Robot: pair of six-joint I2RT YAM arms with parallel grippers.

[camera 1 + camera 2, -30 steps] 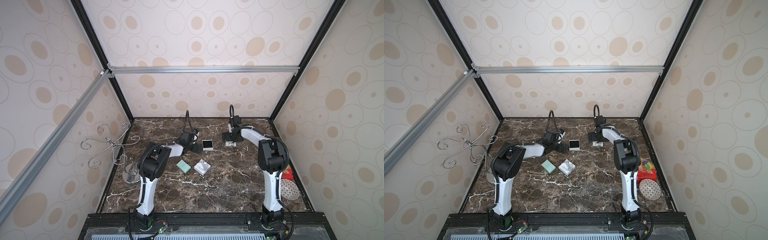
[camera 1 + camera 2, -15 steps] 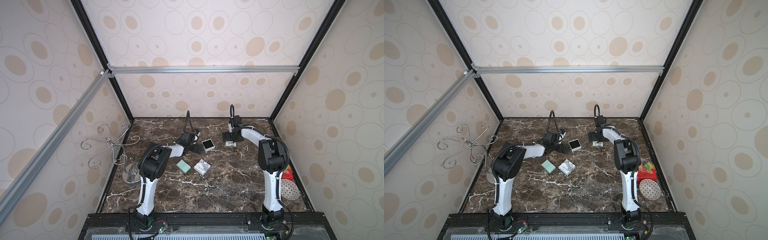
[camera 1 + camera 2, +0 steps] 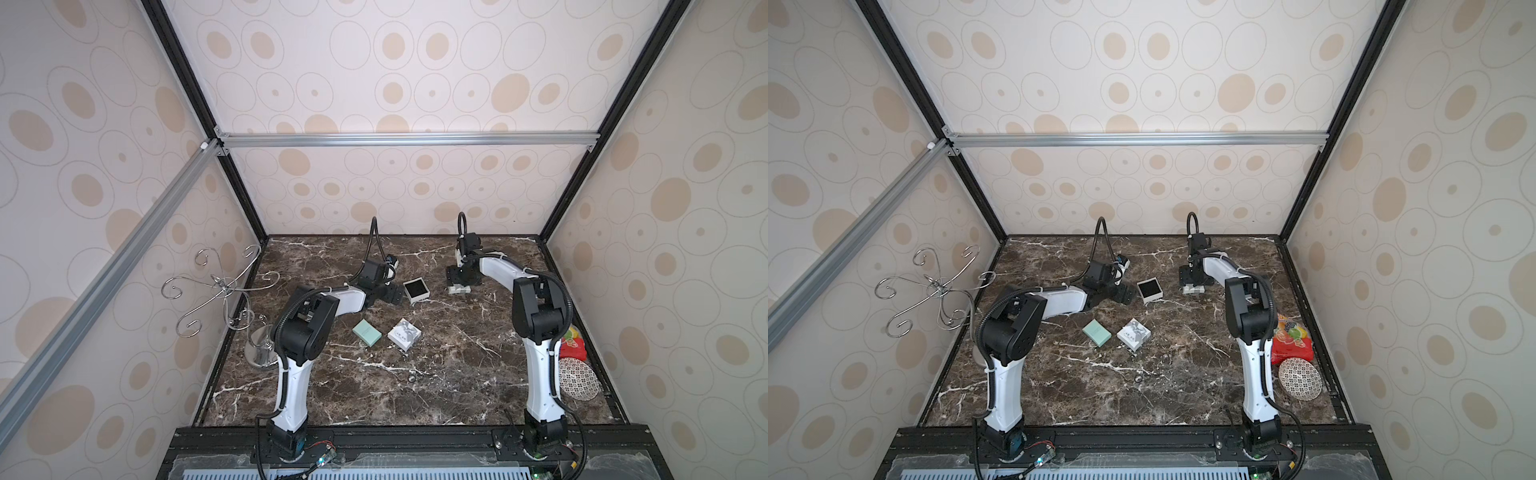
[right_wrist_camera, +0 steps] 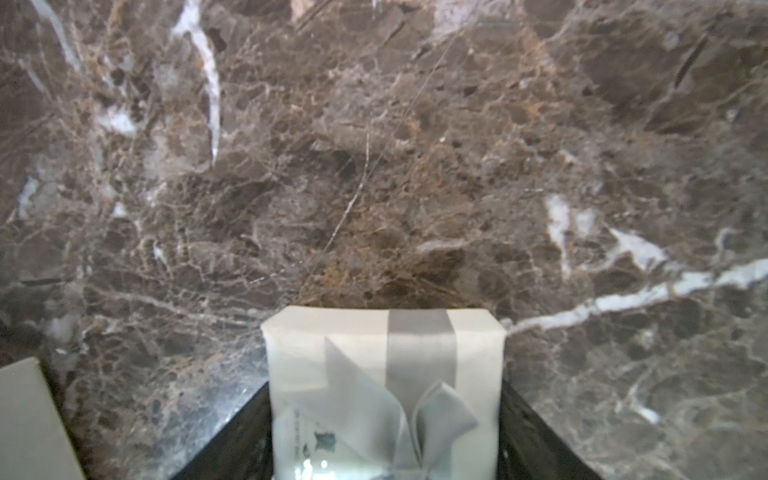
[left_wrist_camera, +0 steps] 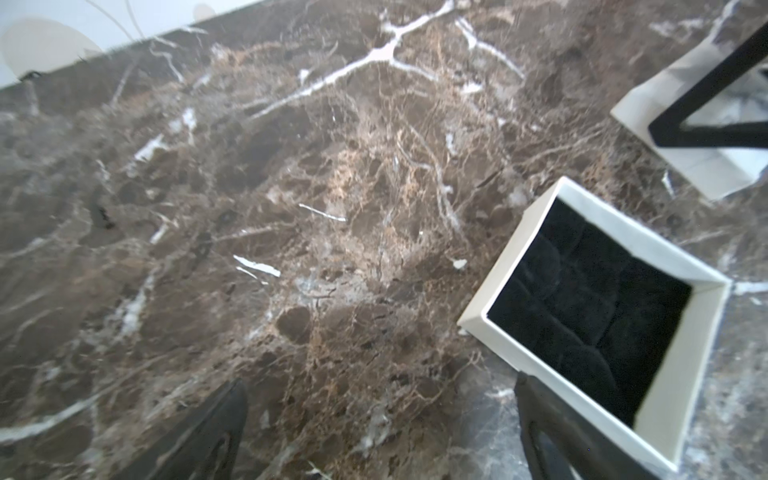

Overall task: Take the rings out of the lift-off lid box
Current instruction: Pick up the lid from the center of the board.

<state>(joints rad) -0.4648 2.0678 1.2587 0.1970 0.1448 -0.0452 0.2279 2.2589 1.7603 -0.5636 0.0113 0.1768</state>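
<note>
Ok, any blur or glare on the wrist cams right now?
Left wrist: open box fairly sharp, black lining shows little detail, table smeared. Right wrist: ribboned lid soft, washed out near the lens; pale sheen on table beside it.

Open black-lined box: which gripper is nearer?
Left. Left gripper sits beside the open box, one finger at its wall; right gripper stands apart, straddling the ribboned lid.

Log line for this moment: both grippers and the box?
left gripper open, beside box | right gripper closing on lid | box open, black lining, no rings seen inside
</note>
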